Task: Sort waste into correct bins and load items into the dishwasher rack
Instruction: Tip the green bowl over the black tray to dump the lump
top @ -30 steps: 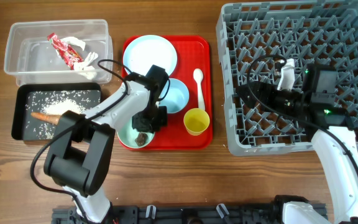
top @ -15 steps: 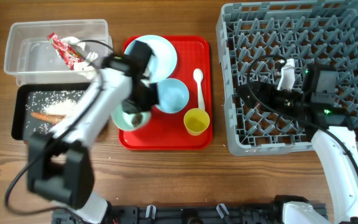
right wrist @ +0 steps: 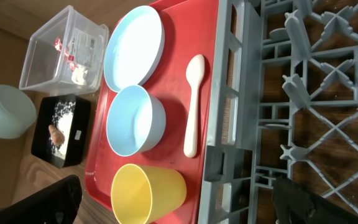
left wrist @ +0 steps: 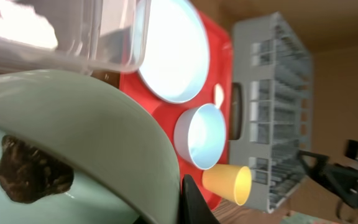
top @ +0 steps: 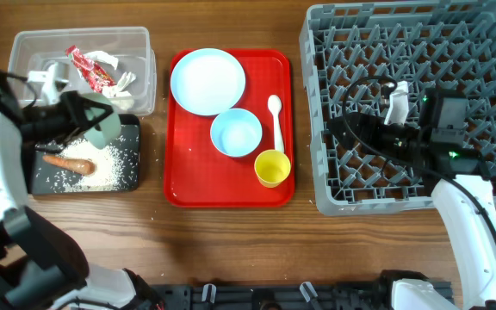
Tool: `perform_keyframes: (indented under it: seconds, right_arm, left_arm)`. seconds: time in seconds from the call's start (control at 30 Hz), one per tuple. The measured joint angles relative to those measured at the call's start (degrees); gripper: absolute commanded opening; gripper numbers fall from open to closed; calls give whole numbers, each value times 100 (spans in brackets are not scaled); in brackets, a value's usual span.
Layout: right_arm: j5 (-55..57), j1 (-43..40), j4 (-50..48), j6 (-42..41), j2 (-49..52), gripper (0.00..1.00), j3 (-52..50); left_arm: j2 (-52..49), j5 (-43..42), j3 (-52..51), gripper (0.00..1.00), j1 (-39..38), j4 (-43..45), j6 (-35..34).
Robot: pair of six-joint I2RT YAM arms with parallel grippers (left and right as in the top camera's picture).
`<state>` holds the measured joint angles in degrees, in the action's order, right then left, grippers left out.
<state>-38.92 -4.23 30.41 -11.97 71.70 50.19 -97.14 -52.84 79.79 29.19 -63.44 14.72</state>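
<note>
So the left end effector (top: 83, 117) is clamping the rim of the mint bowl (top: 102, 122) and holding it tipped right above the black tray (top: 84, 191), over the edge nearest the clear tub (top: 136, 52). In the wrist view the brown lump (left wrist: 33, 174) is sitting on the bowl's inside wall. Imo the tip needs to go steeper, mouth facing down into the black tray, maybe with a small shake. I'd also be aiming for the tray's middle, where the carrot piece (top: 69, 162) and rice (top: 114, 168) are lying. The tub's rim is just beside the bowl, so swinging off the black tray that way is risking a knock. Between the black tray and the red tray (top: 231, 194) there's a strip of open tabletop (top: 153, 172), which is looking like the easy exit. The right end effector (top: 387, 116) is hanging with fingers spread and empty, well apart from the black tray over the dishwasher rack (top: 489, 52), so it's not crowding anything.
</note>
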Motion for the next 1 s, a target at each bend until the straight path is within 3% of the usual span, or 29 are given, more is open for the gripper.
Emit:
perform_keyframes:
  seconds: [0.27, 0.43, 0.6, 1.0]
  right_arm:
    - [0, 0, 9, 2, 0, 100, 0]
    - [0, 0, 13, 0, 0, 100, 0]
    - [0, 0, 13, 0, 0, 100, 0]
    - [0, 0, 13, 0, 0, 100, 0]
  left_arm:
    - [-1128, -1541, 0, 4, 678, -52, 1412]
    - [-1655, -2046, 0, 4, 890, -173, 1668]
    - [-1880, -2232, 0, 4, 1097, -267, 1709]
    - [-1923, -2476, 0, 4, 1480, -267, 975]
